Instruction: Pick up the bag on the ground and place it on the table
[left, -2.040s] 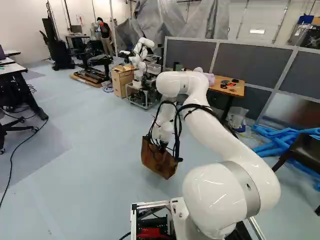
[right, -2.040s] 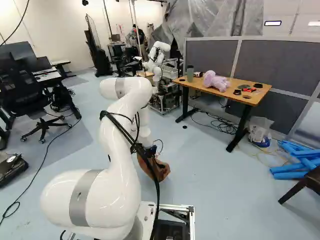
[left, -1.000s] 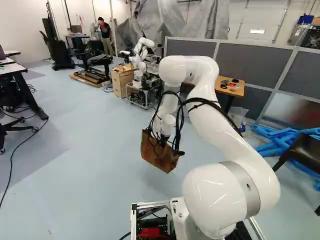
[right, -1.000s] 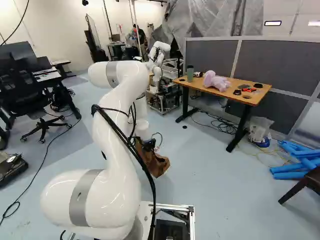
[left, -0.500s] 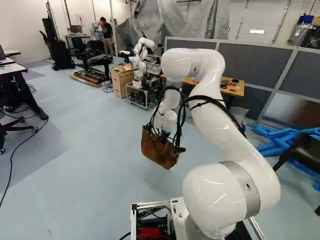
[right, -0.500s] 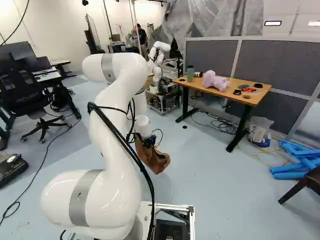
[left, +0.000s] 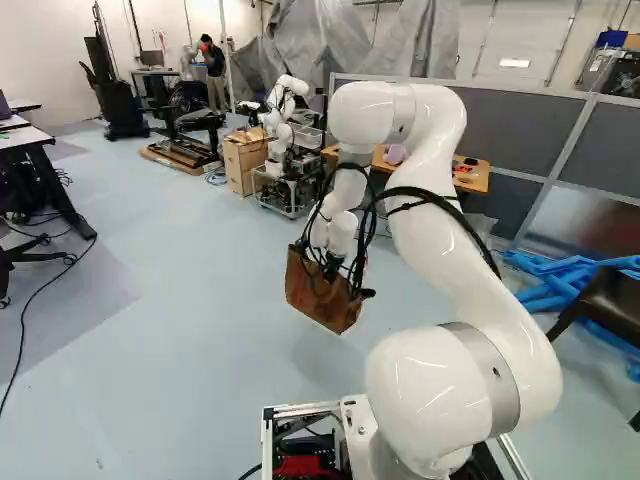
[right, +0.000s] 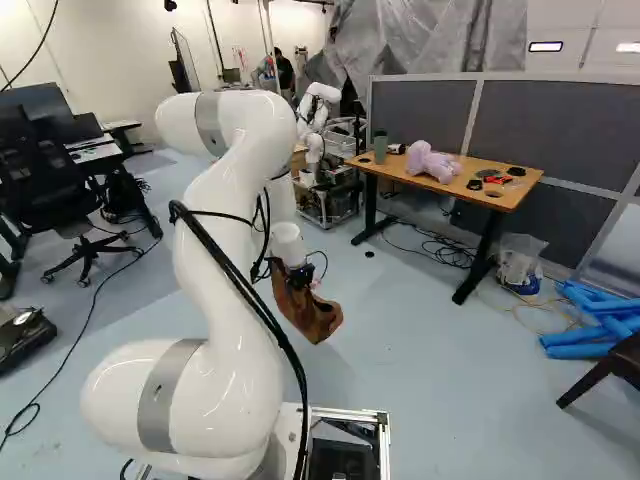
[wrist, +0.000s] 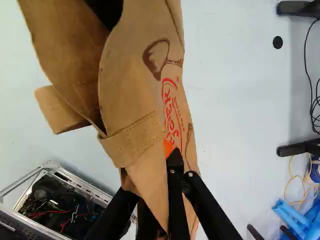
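The gripper (left: 334, 268) is at the upper part of the brown bag (left: 318, 302) in the left base view, partly hidden by cables. In the right base view the bag (right: 310, 314) hangs tilted above the floor, beyond my forearm. Seen from the wrist, the gripper (wrist: 172, 152) is shut on the bag (wrist: 137, 95), an orange pad showing against its side near the strap; the other finger is mostly covered by the cloth. The wooden table (right: 455, 180) stands farther off, to the right of the bag in the right base view.
On the table are a pink plush (right: 432, 163), a green cup (right: 380, 147) and small dark items. Behind it stands a grey partition (right: 555, 125). Another robot (right: 318, 115) is at the back; blue tubes (right: 595, 322) and a dark chair (right: 615, 370) are at the right.
The arm's elbow has risen and drawn back, and the wrist has turned. The bag has come up slightly with the gripper, its tilt changed. The base has stayed put.
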